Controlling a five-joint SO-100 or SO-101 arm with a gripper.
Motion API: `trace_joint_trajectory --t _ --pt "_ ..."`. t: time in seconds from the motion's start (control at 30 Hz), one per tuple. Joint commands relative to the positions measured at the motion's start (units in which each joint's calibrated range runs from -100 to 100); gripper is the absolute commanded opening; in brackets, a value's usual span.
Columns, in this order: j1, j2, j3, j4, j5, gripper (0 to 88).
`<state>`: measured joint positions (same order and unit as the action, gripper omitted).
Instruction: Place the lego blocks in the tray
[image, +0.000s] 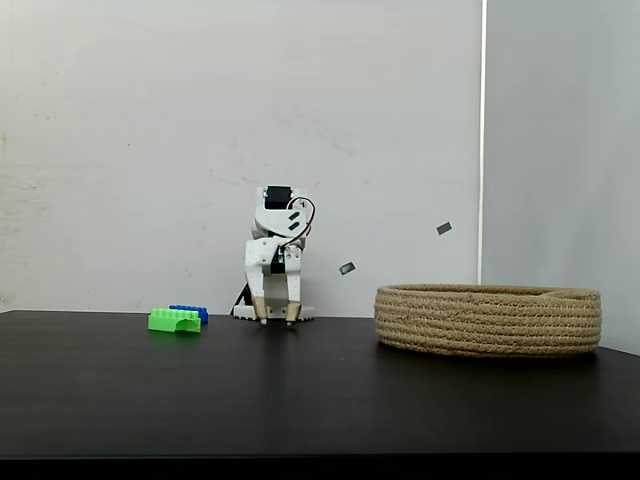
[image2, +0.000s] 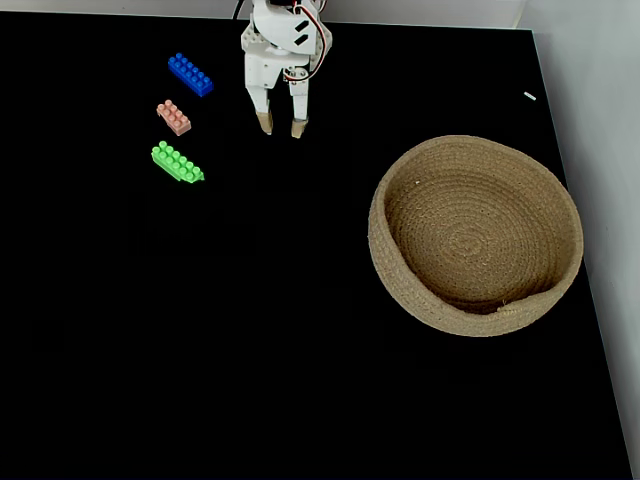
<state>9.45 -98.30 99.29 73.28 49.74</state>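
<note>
Black and flat, the counter holds everything. On its right side in the top-down fixed view sits the big round tray of coiled tan rope, nothing inside it. At the back stands the white end effector, tips down, released and holding nothing. Just left of it lie three small studded bricks, apart: bright green, blue, and pale pink between them.

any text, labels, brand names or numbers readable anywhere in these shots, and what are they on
None can be read.
Green brick, pink brick, blue brick: studs too small to show any lettering.
Rope basket, arm and hand: no print visible.
Small grey marks on the wall: no legible characters.
</note>
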Motion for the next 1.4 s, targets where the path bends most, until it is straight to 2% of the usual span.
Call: trace_joint_trajectory --t 0.0,1.37 --pt "0.0 -0.5 0.7 0.4 0.2 0.0" --pt "-0.5 -0.5 0.7 0.5 -0.5 0.0"
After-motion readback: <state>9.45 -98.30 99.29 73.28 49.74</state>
